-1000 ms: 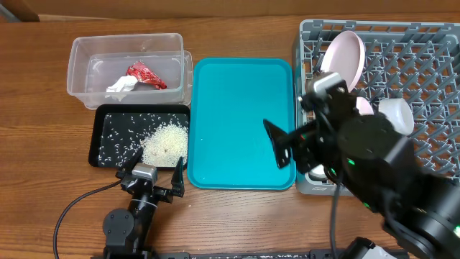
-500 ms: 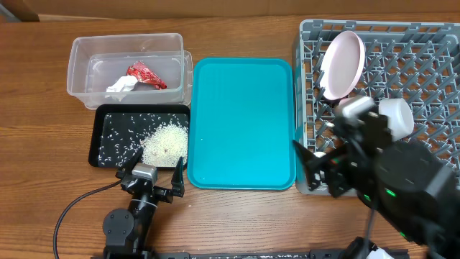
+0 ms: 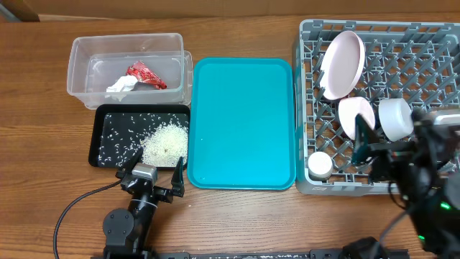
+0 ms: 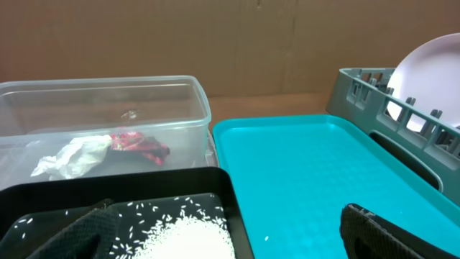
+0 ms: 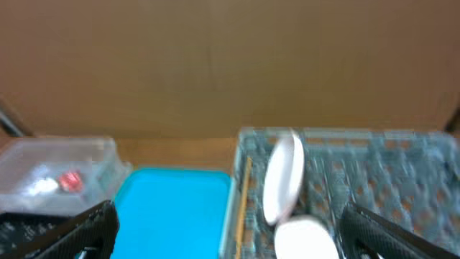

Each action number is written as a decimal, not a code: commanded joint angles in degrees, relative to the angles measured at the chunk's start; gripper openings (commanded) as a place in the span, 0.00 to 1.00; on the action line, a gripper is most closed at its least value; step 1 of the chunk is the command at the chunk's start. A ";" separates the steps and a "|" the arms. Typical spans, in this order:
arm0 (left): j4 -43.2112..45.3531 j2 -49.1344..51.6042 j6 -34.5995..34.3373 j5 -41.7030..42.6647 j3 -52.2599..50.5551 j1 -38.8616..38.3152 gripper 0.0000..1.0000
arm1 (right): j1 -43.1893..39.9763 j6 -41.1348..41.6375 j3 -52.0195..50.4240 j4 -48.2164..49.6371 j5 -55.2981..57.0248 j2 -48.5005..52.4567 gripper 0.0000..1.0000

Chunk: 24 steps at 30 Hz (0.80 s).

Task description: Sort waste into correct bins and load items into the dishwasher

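Note:
The crumpled red wrapper (image 3: 147, 74) and the white tissue (image 3: 121, 88) lie in the clear tub (image 3: 79, 54). The rice (image 3: 165, 142) lies in the black tray (image 3: 97, 147). The grey dish rack (image 3: 431, 43) holds an upright large plate (image 3: 341, 65), two bowls and a small cup (image 3: 319, 166). My left gripper (image 3: 154, 183) is open and empty at the black tray's near edge (image 4: 230, 241). My right gripper (image 3: 368, 152) is open and empty over the rack's front (image 5: 230, 237). A blurred wooden strip (image 5: 246, 194), perhaps the chopsticks, lies along the rack's left side.
The teal serving tray (image 3: 243, 122) lies between the bins and the rack, with one rice grain on it (image 4: 267, 238). Brown cardboard (image 4: 215, 36) stands behind the table. A cable (image 3: 72, 208) runs from the left arm.
My right arm has swung right, from over the teal tray's right edge to over the rack's front. The left arm has not moved.

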 commanded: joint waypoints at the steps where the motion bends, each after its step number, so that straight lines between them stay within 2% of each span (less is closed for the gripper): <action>1: 0.20 -0.61 0.87 0.68 -0.35 0.35 1.00 | -2.51 -0.20 -11.28 4.90 -5.03 -5.46 1.00; 8: 0.20 -0.61 0.87 0.68 -0.35 0.35 1.00 | -5.11 -0.17 -36.30 22.36 -9.75 -19.54 1.00; 12: 0.20 -0.61 0.87 0.66 -0.35 0.35 1.00 | -6.27 -0.17 -46.47 27.56 -11.08 -27.41 1.00; 18: 0.20 -0.61 0.87 0.68 -0.35 0.35 1.00 | -6.88 -0.20 -55.36 29.38 -11.28 -36.48 1.00; 24: 0.20 -0.61 0.87 0.68 -0.35 0.35 1.00 | -6.95 -0.20 -61.11 34.93 -11.50 -36.37 1.00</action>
